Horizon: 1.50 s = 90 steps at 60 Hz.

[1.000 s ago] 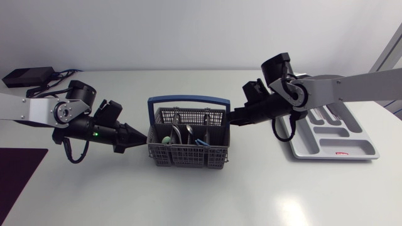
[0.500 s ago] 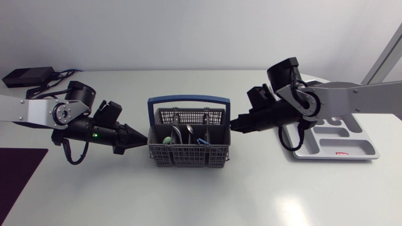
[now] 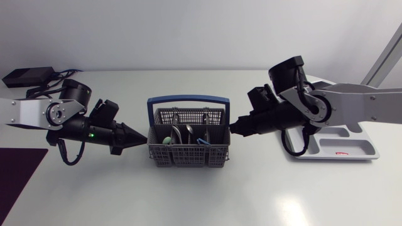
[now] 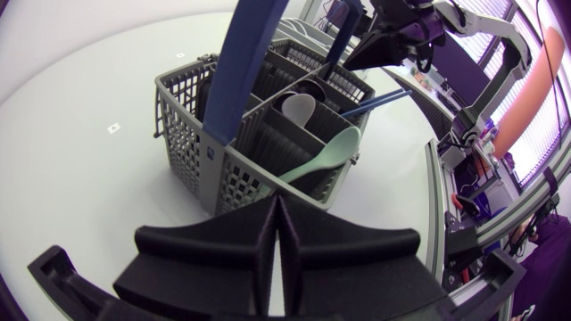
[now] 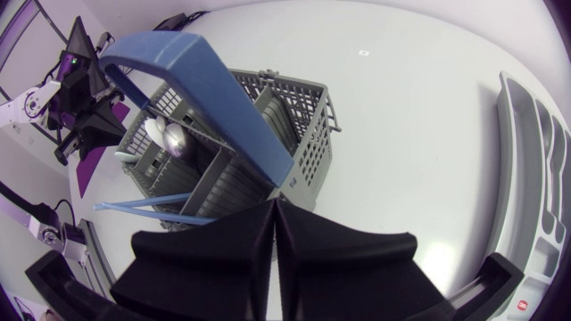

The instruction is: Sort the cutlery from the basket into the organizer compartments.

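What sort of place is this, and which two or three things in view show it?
Probably a robotics lab bench, not a kitchen: a left arm and a right arm come in over a white table, with a cutlery basket between them and an organizer by the right arm.

One basket (image 3: 188, 158), one organizer (image 3: 366, 147)

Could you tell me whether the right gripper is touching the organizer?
Apart. The head view shows the right gripper beside the basket, with bare table between it and the organizer.
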### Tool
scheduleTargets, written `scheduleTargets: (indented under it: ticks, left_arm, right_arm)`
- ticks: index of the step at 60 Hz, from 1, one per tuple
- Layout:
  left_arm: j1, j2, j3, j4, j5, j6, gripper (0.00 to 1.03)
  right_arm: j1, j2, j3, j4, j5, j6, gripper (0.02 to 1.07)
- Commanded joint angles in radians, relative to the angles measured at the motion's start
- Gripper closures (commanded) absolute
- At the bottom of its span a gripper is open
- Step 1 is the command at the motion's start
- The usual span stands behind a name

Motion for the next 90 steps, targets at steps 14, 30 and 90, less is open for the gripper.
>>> scheduleTargets:
  ticks: [14, 30, 90]
  left_arm:
    - [0.041, -0.161, -0.035, -0.031, -0.053, 0.01, 1.0]
    - [0.003, -0.338, -0.007, -0.172, -0.107, 0.042, 0.84]
    - [-0.414, -0.233, 0.109, -0.103, -0.57, -0.032, 0.66]
  right_arm:
    - [0.006, -0.088, -0.053, -0.042, 0.052, -0.009, 1.01]
    - [0.014, -0.22, -0.103, -0.121, 0.064, -0.059, 0.62]
    - [0.181, -0.41, -0.18, -0.185, 0.165, -0.084, 0.21]
